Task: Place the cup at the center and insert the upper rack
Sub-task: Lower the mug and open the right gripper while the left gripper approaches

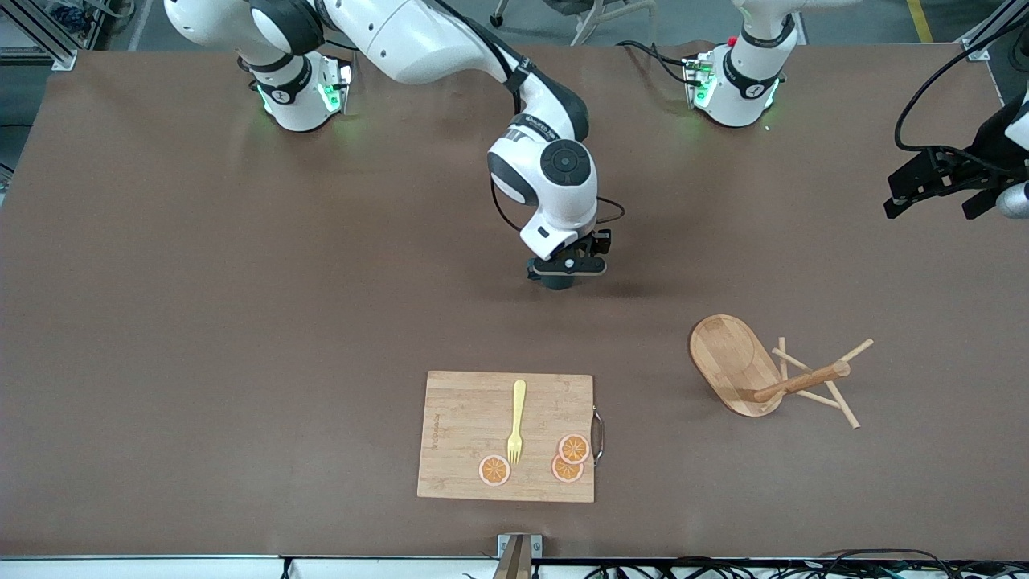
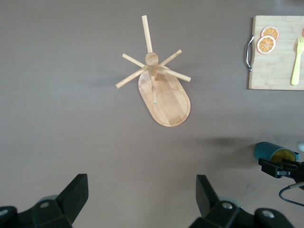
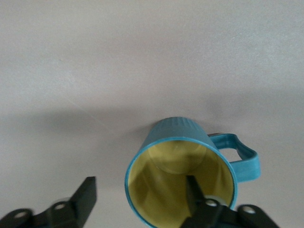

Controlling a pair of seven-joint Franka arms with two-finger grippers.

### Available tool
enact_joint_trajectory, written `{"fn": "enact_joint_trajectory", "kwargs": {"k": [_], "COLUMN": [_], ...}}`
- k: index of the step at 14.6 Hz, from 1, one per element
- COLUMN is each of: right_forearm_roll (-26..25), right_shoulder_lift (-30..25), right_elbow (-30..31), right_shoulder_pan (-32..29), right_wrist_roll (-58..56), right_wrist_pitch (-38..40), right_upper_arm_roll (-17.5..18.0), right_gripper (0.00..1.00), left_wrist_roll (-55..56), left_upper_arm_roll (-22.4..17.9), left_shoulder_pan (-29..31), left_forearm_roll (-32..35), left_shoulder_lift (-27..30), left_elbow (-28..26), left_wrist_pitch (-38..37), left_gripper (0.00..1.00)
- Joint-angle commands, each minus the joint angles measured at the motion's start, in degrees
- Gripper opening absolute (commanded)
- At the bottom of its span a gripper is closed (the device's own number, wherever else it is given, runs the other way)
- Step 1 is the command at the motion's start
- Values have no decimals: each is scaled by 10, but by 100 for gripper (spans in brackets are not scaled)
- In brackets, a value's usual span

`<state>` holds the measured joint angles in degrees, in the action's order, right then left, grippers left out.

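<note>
While the board (image 1: pixel 505 437) lies nearest the camera, the rack (image 1: pixel 760 376) stands upright beside it toward my left arm's end, base flat on the table, post pointing up. Cup (image 3: pixel 180 178) at table center: right gripper (image 1: pixel 567 269) low over it, jaws apart, one finger inside the rim, not clamped. Left gripper (image 2: pixel 142 199), wide open and empty, hangs high over the table's end; it's the nearer arm to the rack.
</note>
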<state>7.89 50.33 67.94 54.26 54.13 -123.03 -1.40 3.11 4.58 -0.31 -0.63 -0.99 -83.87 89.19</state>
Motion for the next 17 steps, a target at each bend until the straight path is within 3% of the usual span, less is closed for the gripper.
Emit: {"fn": "enact_joint_trajectory", "kwargs": {"k": [1,4,7,12,17], "right_forearm_roll": [6,3,-2,-16,-39], "right_shoulder_lift": [-15,-50,-130,-212,-247], "right_elbow": [-9,-53,-64,-62,-62], "right_shoulder_pan": [-6,-20,-84,-271,-458], "right_wrist_roll": [22,21,-29,-208,-402], "right_wrist_pitch": [12,114,222,334,380], "right_upper_arm_roll": [3,-4,-7,-8,-9], "right_gripper": [100,100,100,100,100], "left_wrist_roll": [1,3,10,129,308], "left_upper_arm_roll": [21,58,70,116,123], "left_shoulder_pan": [-2,-2,-4,-36,-102], "left_forearm_roll": [2,1,0,5,11], "left_shoulder_lift": [-2,-5,-12,-27,-50], "left_elbow": [5,3,4,0,-2], "left_wrist_pitch": [9,14,23,34,38], "left_gripper": [100,100,100,100,100]}}
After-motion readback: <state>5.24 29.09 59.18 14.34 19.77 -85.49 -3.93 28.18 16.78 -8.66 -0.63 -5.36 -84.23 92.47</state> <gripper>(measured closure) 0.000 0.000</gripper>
